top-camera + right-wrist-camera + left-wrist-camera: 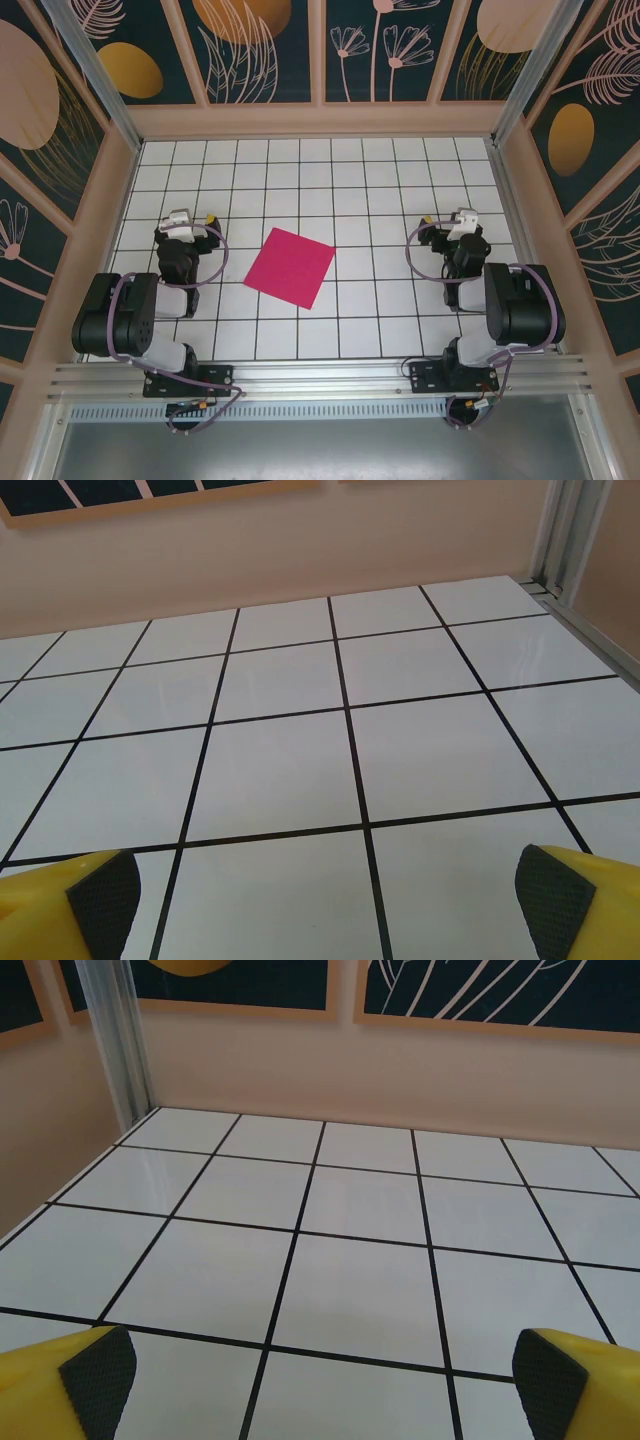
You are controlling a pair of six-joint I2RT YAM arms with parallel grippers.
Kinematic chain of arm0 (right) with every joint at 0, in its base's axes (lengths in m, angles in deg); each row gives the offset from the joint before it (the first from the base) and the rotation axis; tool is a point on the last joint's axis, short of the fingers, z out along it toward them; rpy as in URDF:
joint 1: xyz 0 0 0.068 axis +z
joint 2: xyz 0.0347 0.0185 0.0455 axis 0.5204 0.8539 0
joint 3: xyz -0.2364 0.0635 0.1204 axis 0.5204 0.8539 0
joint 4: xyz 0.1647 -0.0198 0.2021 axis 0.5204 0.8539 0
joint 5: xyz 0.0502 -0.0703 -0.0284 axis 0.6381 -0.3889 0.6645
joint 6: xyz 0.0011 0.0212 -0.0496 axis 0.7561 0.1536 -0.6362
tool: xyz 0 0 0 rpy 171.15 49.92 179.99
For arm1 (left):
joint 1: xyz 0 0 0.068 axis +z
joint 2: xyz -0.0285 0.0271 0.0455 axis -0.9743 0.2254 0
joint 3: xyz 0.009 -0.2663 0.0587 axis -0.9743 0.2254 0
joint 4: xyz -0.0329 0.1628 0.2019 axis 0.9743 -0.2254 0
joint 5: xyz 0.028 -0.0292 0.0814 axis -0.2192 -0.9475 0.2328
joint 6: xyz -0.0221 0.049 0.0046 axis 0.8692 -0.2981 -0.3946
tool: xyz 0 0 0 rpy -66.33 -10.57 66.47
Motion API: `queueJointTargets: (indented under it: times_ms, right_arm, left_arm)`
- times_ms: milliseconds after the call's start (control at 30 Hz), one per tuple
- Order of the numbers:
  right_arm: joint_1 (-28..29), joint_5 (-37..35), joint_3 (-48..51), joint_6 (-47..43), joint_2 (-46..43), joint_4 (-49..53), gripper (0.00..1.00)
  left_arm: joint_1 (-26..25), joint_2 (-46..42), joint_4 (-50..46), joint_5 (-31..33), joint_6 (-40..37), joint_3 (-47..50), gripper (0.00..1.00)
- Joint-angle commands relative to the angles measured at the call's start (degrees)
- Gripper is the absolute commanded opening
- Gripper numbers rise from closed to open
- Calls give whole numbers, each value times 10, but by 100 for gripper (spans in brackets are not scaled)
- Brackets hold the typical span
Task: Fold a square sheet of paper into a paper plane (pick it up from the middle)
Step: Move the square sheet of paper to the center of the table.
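Note:
The square sheet of paper (291,266), magenta-pink and flat, lies turned at an angle on the white tiled table (320,190), between the two arms, nearer the left one. My left gripper (182,218) hovers well to its left, and in the left wrist view this gripper (320,1385) stands open, yellow fingers (85,1380) wide apart over bare tiles. My right gripper (463,220) sits far to the paper's right; in the right wrist view it (325,900) is open too, with nothing between its dark pads (555,905).
Pale walls (320,120) with patterned panels enclose the table on three sides. A metal post (120,1040) stands at the far left corner, another post (570,530) at the far right. The metal rail (320,375) carrying the arm bases runs along the near edge.

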Motion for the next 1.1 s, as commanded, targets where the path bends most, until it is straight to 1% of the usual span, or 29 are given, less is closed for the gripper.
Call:
queueJointTargets:
  times_ms: [0, 933, 1000, 1067]
  right_arm:
    - [-4, 8, -12, 11, 7, -28, 99]
    - [-4, 9, -11, 11, 6, -30, 99]
    - [-2, 6, -11, 11, 6, -31, 99]
    - [9, -30, -20, 10, -17, 4, 99]
  left_arm:
    - [4, 6, 28, -1, -8, -11, 98]
    - [3, 4, 34, -1, -7, -6, 98]
    - [4, -3, 33, 24, 2, -4, 99]
    - [4, -21, 29, 46, 10, 2, 98]
